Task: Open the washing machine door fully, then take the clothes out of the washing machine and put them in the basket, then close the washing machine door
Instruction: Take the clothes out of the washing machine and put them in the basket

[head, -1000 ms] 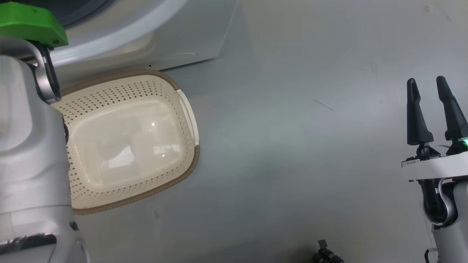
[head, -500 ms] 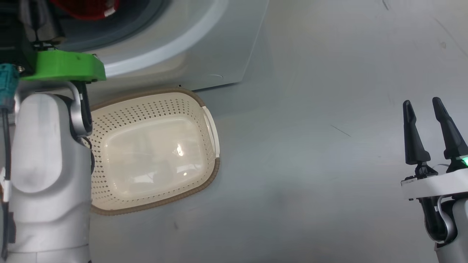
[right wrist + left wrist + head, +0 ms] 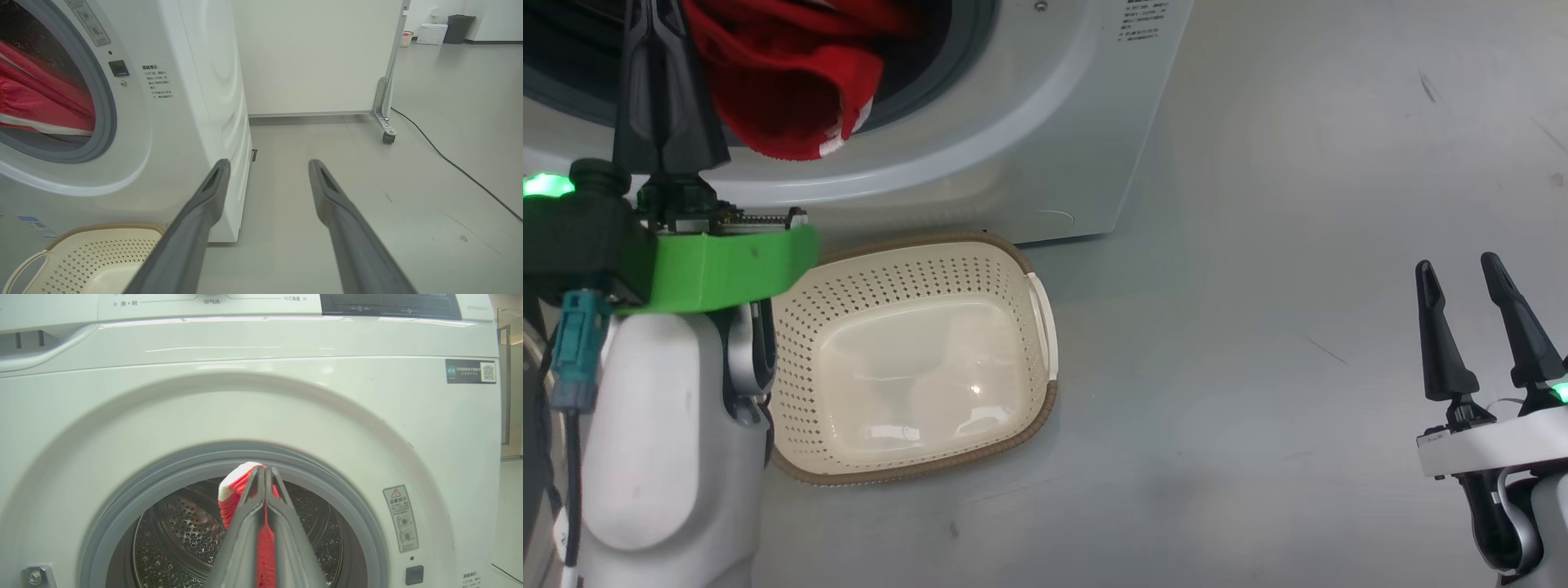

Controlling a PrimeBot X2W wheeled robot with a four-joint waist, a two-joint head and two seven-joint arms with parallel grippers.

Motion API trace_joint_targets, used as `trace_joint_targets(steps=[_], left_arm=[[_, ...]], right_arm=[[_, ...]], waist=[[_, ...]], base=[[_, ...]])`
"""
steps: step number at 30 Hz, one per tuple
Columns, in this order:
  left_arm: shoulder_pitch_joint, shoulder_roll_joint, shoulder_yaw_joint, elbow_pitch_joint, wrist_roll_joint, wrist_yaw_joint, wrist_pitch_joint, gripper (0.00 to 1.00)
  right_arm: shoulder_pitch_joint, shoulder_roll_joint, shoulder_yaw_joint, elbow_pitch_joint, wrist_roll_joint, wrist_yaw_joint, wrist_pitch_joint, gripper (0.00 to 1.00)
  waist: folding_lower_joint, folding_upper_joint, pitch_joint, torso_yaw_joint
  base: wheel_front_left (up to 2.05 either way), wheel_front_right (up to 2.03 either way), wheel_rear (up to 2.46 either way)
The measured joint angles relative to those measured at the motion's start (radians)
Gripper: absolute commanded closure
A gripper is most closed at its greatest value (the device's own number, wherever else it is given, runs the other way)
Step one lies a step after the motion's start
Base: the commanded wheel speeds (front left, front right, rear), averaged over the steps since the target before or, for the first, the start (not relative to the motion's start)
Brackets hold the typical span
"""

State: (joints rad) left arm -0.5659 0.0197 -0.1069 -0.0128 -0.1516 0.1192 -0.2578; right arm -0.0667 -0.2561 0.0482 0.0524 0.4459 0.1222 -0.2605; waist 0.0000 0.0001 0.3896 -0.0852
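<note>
Grey floor point(image 3: 1258, 245) runs past a white partition on a castor point(image 3: 384, 136), with a black cable point(image 3: 449, 161) trailing across it. On the floor stands the washer point(image 3: 261, 408), and the basket point(image 3: 907, 278) sits just beside the foot of its front, bare inside.

Red clothes point(image 3: 784, 90) with white trim spill over the lower lip of the grey ring point(image 3: 327, 486) at the drum mouth. The left claw point(image 3: 264, 471) is clenched on the clothes, a red fold with a white edge poking out past its tips in front of the perforated drum. The right claw point(image 3: 1457, 263) hangs released over bare floor, well apart from the washer and the basket, with its fingers spread.

Writing on the washer: a dark label with a QR code point(image 3: 470, 371) at the upper right corner, a warning sticker with a red triangle point(image 3: 401, 518) beside the ring, a block of small printed lines point(image 3: 157, 81) below the latch socket point(image 3: 118, 68), and a blue sticker point(image 3: 36, 225) low down. Some of the text is large enough to read.
</note>
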Motion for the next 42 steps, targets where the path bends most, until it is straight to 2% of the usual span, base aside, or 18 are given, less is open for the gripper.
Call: trace_joint_targets(steps=[6,14,20,28,34,42], left_arm=[[0.085,0.003,-0.056,-0.092,-0.020,0.000,0.000,1.00],[0.254,0.009,-0.142,-0.100,-0.072,0.000,0.000,1.00],[0.347,0.015,-0.208,-0.029,-0.117,0.000,0.000,1.00],[0.362,0.020,-0.255,0.120,-0.147,0.000,0.001,1.00],[0.353,0.020,-0.251,0.256,-0.175,0.000,0.009,1.00],[0.256,0.020,-0.213,0.439,-0.198,0.000,0.048,1.00]], right_arm=[[0.024,-0.002,-0.001,-0.012,-0.009,0.000,0.000,0.00],[0.034,-0.005,0.009,-0.031,-0.010,0.000,0.000,0.00],[0.035,-0.005,0.019,-0.041,-0.010,0.000,0.000,0.00],[0.033,-0.005,0.039,-0.051,-0.008,0.000,0.000,0.00],[0.012,-0.004,0.046,-0.053,0.004,0.000,0.000,0.00],[-0.013,-0.002,0.051,-0.053,0.022,0.000,0.000,0.00]], waist=[[0.0000,0.0000,-0.021,0.034],[0.0000,0.0000,-0.026,0.061],[0.0000,0.0000,-0.017,0.061],[0.0000,0.0000,0.017,0.038],[0.0000,0.0000,0.046,0.006],[0.0000,0.0000,0.090,-0.040]], base=[[0.00,0.00,0.00],[0.00,0.00,0.00],[0.00,0.00,0.00],[0.00,0.00,0.00],[0.00,0.00,0.00],[0.00,0.00,0.00]])
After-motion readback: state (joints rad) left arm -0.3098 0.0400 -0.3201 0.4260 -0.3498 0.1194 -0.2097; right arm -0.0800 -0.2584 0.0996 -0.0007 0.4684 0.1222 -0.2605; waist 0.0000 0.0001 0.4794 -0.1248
